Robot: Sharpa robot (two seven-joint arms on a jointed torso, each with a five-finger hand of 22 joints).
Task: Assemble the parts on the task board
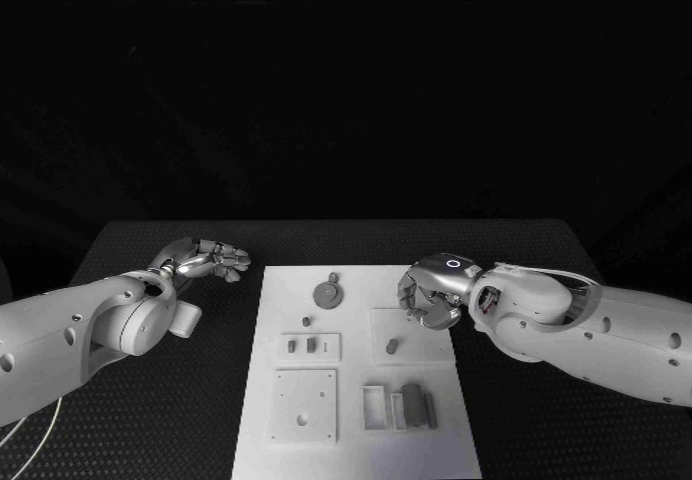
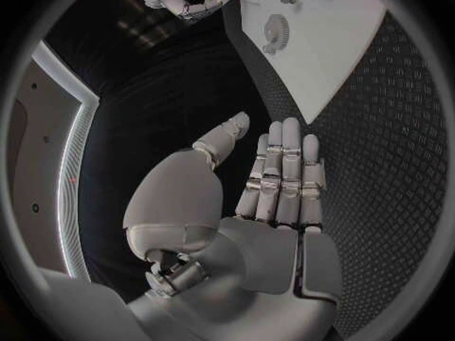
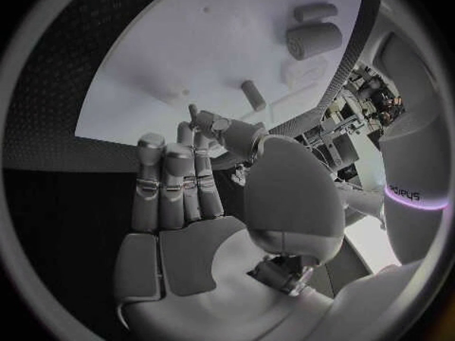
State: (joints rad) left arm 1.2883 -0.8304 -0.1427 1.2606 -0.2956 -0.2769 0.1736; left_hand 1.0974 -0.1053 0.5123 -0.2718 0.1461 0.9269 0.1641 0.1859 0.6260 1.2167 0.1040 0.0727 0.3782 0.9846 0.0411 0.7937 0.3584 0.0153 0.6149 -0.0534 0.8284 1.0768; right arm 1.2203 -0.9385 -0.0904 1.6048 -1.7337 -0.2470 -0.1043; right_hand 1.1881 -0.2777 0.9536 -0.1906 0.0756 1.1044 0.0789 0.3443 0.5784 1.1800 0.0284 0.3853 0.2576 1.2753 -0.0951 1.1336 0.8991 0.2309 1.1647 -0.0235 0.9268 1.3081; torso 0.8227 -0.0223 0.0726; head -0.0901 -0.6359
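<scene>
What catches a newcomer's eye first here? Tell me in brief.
The white task board lying mid-table, with small grey parts on it, among them a round gear near its far edge. The right hand hovers over the board's right far corner, while the left hand waits off the board, fingers open.

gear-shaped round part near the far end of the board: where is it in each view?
Head view: round part at the task board's far end, middle.
Left wrist view: round part beyond the fingertips.
Right wrist view: cannot tell.
Shared landmark: the task board.
</scene>
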